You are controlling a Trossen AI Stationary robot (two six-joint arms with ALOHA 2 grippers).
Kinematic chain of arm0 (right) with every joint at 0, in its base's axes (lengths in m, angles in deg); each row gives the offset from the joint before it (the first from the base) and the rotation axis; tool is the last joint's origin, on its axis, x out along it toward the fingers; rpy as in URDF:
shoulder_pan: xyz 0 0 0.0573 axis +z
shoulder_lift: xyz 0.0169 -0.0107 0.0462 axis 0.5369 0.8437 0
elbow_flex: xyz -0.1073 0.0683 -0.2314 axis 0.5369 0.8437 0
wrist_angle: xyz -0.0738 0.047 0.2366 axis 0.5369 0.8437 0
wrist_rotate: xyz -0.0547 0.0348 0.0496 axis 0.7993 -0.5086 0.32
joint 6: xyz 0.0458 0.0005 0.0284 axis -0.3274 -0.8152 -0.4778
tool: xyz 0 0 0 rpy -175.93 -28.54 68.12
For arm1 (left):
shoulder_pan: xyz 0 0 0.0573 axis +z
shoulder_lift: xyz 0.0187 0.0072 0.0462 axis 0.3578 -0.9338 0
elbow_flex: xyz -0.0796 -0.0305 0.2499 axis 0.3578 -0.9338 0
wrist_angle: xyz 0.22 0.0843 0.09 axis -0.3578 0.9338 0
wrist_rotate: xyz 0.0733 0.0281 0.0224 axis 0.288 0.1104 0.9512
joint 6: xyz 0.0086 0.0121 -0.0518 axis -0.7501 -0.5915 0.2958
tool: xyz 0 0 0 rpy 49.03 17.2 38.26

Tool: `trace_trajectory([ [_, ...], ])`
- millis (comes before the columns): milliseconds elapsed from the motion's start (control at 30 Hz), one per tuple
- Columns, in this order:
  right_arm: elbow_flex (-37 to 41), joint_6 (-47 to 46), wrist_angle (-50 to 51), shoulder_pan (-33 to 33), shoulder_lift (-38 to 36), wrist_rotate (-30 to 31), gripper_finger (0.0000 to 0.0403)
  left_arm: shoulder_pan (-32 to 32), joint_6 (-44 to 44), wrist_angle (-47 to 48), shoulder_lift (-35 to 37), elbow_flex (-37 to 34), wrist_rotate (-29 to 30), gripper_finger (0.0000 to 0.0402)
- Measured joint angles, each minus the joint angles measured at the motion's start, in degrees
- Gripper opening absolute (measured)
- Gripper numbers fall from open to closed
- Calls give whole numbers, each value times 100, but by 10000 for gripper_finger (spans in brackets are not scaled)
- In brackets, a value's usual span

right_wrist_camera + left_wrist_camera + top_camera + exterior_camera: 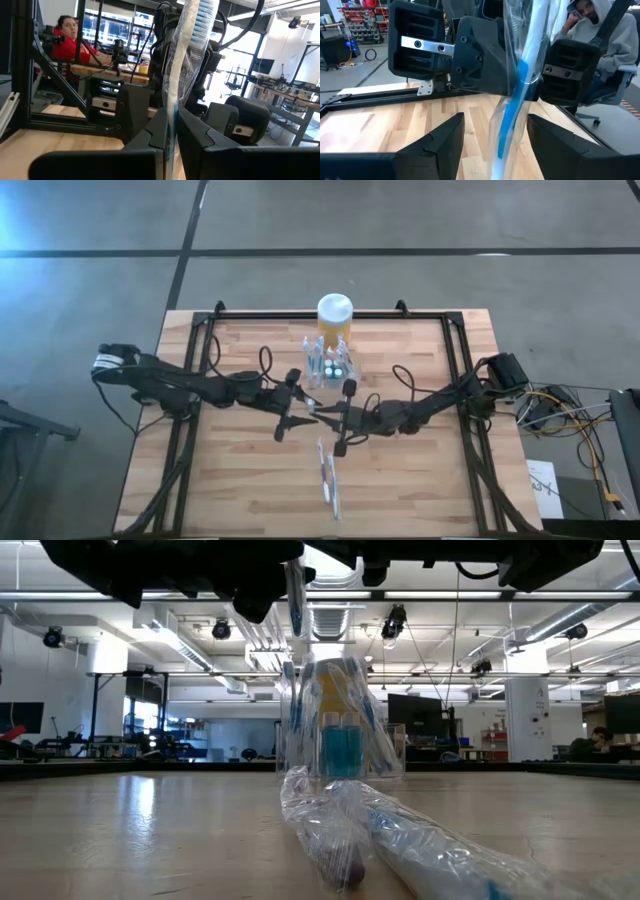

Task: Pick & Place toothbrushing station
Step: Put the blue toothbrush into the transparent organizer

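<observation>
Toothbrushing station (pixel 331 366): a clear plastic holder standing upright on the bench (pixel 230 480), toward the far edge and near the middle of its width. It sits just in front of a yellow jar (pixel 334 318) with a white lid. In the low view the station (pixel 335 730) stands directly ahead of the jar (pixel 340 680), with blue items visible through its clear walls.

Right claw (pixel 318 413) is over the bench centre, on the near side of the station and apart from it. Its fingers are closed on a blue toothbrush in a clear wrapper (pixel 182 65), which rises upright from between them, bristle end uppermost.

Left claw (pixel 300 408) is just beside the right claw, facing it. Its fingers (pixel 432 145) stand wide apart, one on either side of the wrapped toothbrush (pixel 512 105); neither finger is seen touching it. In the low view the toothbrush (pixel 294 590) hangs below the two claws, above the station.

Two more wrapped items (pixel 327 475) lie flat on the bench nearer the front edge, well apart from the station. In the low view they (pixel 400 835) lie in the foreground, their contents unclear.

One seated person in a grey hooded top (pixel 600 45) is beyond the bench; another person in red (pixel 67 35) shows in the room behind.
</observation>
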Motion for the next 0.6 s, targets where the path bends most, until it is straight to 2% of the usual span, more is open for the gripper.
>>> trace_trajectory([
  [100, 0, 0, -1, 0, 0, 2, 20, -4, 2, 5, 0, 26, 0, 204],
  [167, 0, 0, 0, 0, 0, 0, 20, -4, 7, -11, 4, 30, -2, 178],
  [433, 0, -20, 17, 4, 0, -6, 20, -2, -85, 9, 4, 30, -395, 25],
  [600, 0, -13, 40, 4, 0, -28, 33, -2, -203, 25, 0, 26, -474, 24],
])
